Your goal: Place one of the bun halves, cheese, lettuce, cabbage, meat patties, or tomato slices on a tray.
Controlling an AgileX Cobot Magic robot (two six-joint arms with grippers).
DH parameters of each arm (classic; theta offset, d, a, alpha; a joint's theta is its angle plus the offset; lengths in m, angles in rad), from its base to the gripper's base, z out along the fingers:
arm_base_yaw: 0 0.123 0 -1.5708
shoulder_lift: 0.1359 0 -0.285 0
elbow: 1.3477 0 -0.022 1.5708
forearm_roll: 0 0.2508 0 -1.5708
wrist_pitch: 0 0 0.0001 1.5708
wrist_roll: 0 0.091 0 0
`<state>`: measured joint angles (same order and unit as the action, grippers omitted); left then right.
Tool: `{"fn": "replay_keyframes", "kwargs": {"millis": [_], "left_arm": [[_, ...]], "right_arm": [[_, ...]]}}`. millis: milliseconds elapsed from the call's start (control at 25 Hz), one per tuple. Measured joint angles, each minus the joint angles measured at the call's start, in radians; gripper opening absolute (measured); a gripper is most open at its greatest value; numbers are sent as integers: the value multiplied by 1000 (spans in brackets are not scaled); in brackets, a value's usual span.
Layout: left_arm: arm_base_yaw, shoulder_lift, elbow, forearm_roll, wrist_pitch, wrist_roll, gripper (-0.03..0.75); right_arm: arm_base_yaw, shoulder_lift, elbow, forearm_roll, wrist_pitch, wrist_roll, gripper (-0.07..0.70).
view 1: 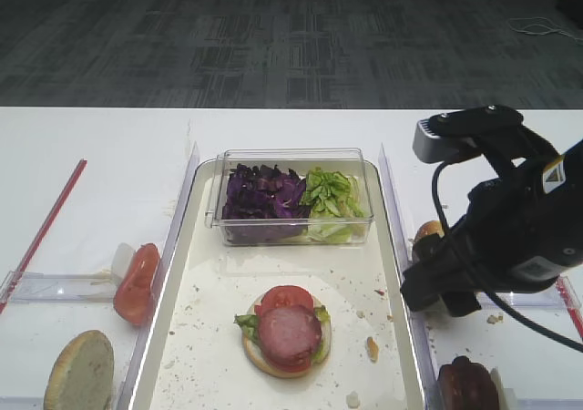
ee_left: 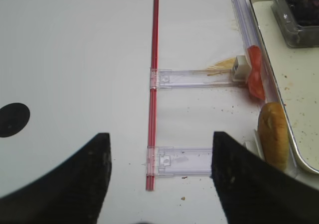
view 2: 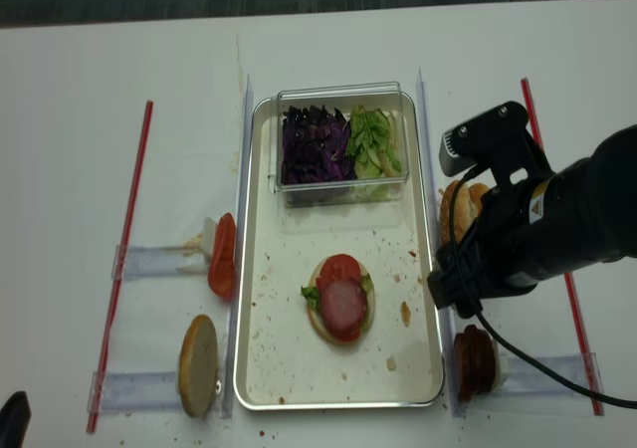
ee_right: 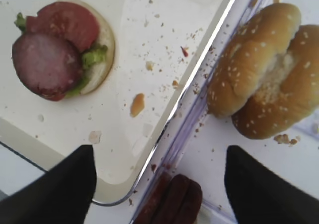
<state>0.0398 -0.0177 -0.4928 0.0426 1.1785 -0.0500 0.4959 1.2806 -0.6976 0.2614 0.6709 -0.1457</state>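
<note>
On the off-white tray [view 1: 196, 337] lies a bun half topped with lettuce, a tomato slice and a meat patty [view 1: 290, 330]. My right gripper [ee_right: 159, 149] hangs open and empty above the tray's right rim, with upright meat patties [ee_right: 172, 199] below it and two sesame bun halves [ee_right: 264, 69] ahead. Cabbage [view 1: 264, 194] and lettuce [view 1: 332, 194] fill a clear box on the tray. Tomato slices [view 1: 137, 282] and a bun half [view 1: 80, 371] stand left of the tray. My left gripper [ee_left: 159, 139] is open over bare table. Cheese is out of view.
Clear plastic holders [ee_left: 194, 78] and a red strip [ee_left: 153, 84] lie on the white table left of the tray. Another red strip [view 2: 557, 199] runs along the right side. Crumbs [ee_right: 137, 104] dot the tray floor.
</note>
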Motion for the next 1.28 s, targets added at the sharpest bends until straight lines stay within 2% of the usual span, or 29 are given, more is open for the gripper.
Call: {"fn": "replay_keyframes", "kwargs": {"millis": [280,720,840,1040,1280], "left_arm": [[0,0,0,0,0,0,438],[0,0,0,0,0,0,438],[0,0,0,0,0,0,438],[0,0,0,0,0,0,438],[0,0,0,0,0,0,438]], "right_arm": [[0,0,0,-7,-39,-10,554],[-25,0,0,-8,-37,17,552],[-86,0,0,-20,-17,31,552],[-267,0,0,-77,42,31,546],[-463,0,0,-136,78,31,541]]}}
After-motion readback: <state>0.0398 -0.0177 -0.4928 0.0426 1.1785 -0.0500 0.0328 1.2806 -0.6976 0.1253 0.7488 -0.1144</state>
